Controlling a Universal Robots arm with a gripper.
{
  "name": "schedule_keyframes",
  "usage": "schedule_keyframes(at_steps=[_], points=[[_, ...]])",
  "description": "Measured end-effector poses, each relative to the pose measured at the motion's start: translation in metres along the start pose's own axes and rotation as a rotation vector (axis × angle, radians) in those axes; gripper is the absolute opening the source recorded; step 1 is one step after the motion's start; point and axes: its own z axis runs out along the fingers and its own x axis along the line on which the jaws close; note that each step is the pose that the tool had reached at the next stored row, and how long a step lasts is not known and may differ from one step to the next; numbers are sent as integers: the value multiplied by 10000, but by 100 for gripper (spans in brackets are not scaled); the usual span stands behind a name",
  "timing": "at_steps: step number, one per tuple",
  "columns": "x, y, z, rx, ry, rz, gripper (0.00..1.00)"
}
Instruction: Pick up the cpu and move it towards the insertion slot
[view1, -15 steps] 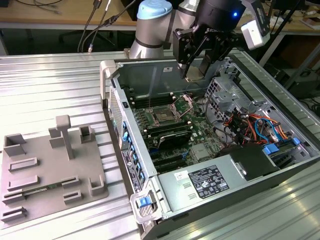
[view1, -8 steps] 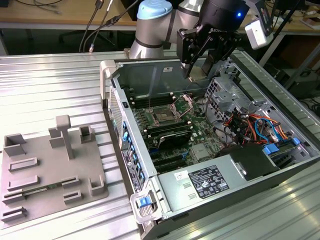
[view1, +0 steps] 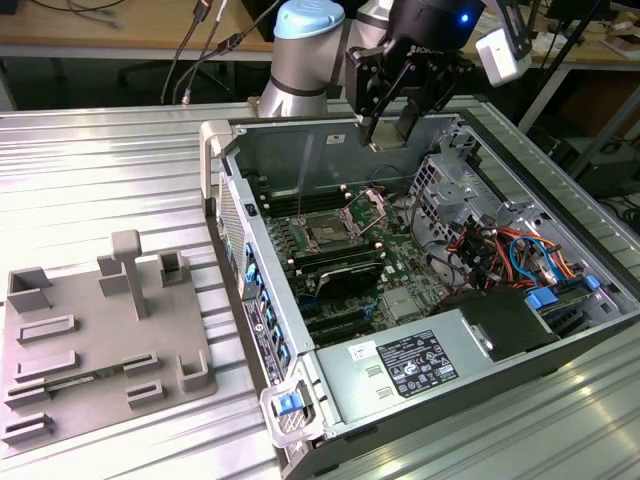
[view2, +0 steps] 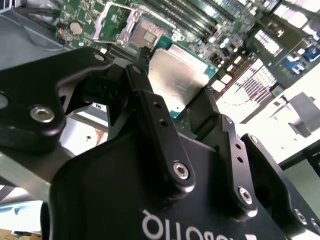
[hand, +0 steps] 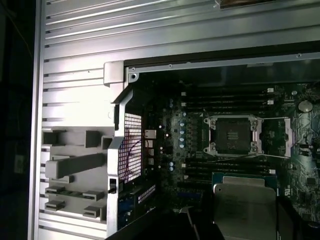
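Ribbed metal bench (view1: 120, 180), open computer case (view1: 225, 150), end effector (view2: 182, 107) apparently gripping cpu (view2: 177, 75) above insertion slot (hand: 232, 135)

Bright overhead glare on the ribbed table (view1: 110, 170), while the first wrist view stays dim

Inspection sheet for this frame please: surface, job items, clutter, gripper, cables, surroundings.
Surface: ribbed metal table.
Job's things: cpu held between the fingers, above the open computer case; insertion slot bare, bracket open.
Clutter: grey fixture tray at the exterior view's left.
Grippers: gripper shut on the cpu.
Cables: orange and blue leads inside the case.
Surroundings: wooden bench behind.
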Motion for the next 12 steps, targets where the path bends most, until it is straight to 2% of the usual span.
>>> schedule_keyframes(at_steps=[6, 12], points=[[-2, 164, 24, -5, 0, 1, 55], [-4, 326, 69, -60, -1, 1, 55]])
